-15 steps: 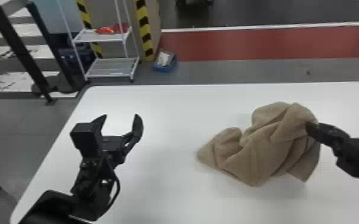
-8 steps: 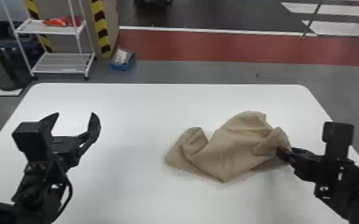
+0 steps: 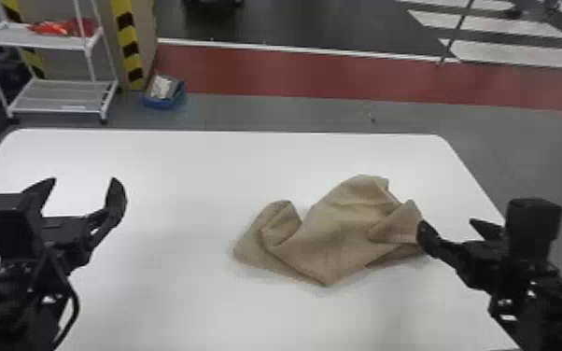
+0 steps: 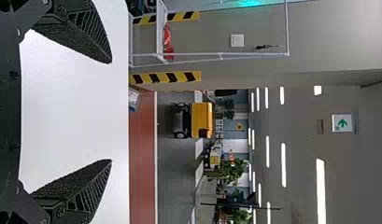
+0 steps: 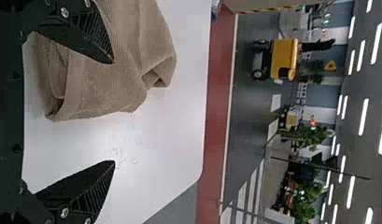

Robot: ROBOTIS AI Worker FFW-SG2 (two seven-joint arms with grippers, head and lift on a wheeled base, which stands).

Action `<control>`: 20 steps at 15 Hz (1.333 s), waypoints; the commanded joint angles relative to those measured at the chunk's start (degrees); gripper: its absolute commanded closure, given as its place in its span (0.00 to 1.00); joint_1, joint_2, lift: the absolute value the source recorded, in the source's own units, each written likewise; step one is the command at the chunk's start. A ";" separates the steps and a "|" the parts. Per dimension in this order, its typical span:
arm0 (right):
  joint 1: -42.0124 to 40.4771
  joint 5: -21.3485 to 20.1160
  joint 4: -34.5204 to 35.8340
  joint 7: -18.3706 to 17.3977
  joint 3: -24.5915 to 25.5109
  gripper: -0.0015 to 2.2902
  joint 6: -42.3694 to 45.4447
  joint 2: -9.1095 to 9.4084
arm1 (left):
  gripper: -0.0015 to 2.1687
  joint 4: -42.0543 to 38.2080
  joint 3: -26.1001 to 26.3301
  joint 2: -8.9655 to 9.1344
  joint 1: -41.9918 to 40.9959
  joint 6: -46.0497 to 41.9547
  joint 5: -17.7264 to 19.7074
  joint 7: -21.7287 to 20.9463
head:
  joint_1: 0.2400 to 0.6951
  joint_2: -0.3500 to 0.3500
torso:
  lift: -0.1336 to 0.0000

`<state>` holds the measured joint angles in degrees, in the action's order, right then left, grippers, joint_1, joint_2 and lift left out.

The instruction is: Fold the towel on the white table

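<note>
Tan towel [image 3: 336,233] lies rumpled right of centre on white desk [image 3: 200,163]; right gripper [image 3: 447,223], lower right, fingers wide by the towel's right edge, probably placed for a pinch; left gripper [image 3: 83,180], lower left, fingers wide, empty, likely parked to leave room

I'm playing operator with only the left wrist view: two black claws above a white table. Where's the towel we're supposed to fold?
Observer: The towel lies on the table, towards the robot's right.
Operator: Is it folded neatly?
Observer: No, it's crumpled, with raised folds and a turned-over flap near its right end.
Operator: And what's the other claw doing?
Observer: The right gripper is open beside that end of the towel.
</note>
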<state>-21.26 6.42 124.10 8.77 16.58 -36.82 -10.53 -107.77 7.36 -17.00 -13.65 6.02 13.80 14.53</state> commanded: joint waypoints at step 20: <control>2.54 -18.47 -16.35 1.51 -11.48 0.60 17.17 -0.02 | 0.06 1.16 -0.07 0.31 -0.41 -1.49 -0.09 -1.09 | 1.00 0.42 | 0.10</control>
<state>-18.89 -12.28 107.73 10.27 4.82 -19.67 -10.55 -106.72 7.25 -16.70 -14.14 4.54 13.78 13.44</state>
